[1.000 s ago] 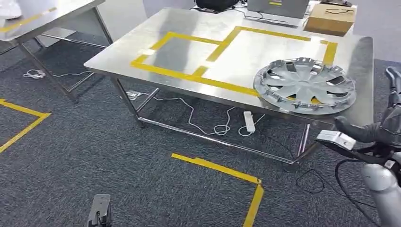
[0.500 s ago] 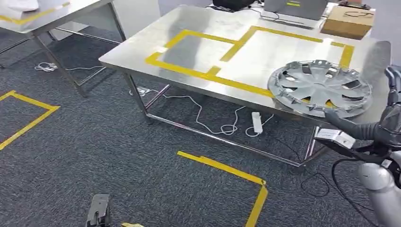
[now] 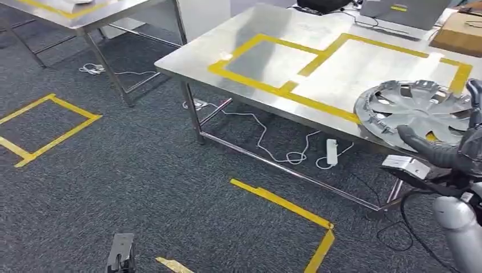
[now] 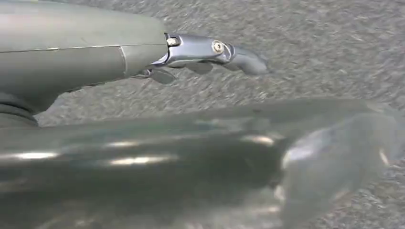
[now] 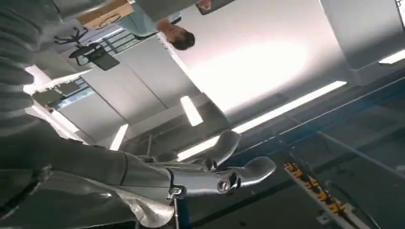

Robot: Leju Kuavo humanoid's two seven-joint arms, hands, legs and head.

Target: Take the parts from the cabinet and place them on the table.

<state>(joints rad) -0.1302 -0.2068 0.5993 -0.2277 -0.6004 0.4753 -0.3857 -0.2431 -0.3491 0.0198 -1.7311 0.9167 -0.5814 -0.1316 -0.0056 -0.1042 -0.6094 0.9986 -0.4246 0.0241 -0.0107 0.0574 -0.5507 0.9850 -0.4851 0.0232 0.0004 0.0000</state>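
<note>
A silver wheel cover [image 3: 420, 108] lies at the near right edge of the steel table [image 3: 273, 62], over the corner of its yellow tape outline and jutting past the edge. My right hand [image 3: 449, 153] is held open and empty near its rim. In the right wrist view the fingers [image 5: 248, 171] reach straight out into empty air. My left hand [image 4: 210, 50] hangs over the grey carpet with its fingers stretched out and nothing in it.
A cardboard box [image 3: 463, 31] and a grey device [image 3: 406, 11] sit at the table's far side. A power strip [image 3: 331, 152] and cables lie under the table. A second steel table [image 3: 85, 14] stands at the far left. Yellow tape [image 3: 284, 202] marks the carpet. A person [image 5: 176, 36] stands nearby.
The whole picture has slid to the right, so the camera has turned left. The wheel cover keeps its place at the table's edge, but my right hand has moved left along the table.
</note>
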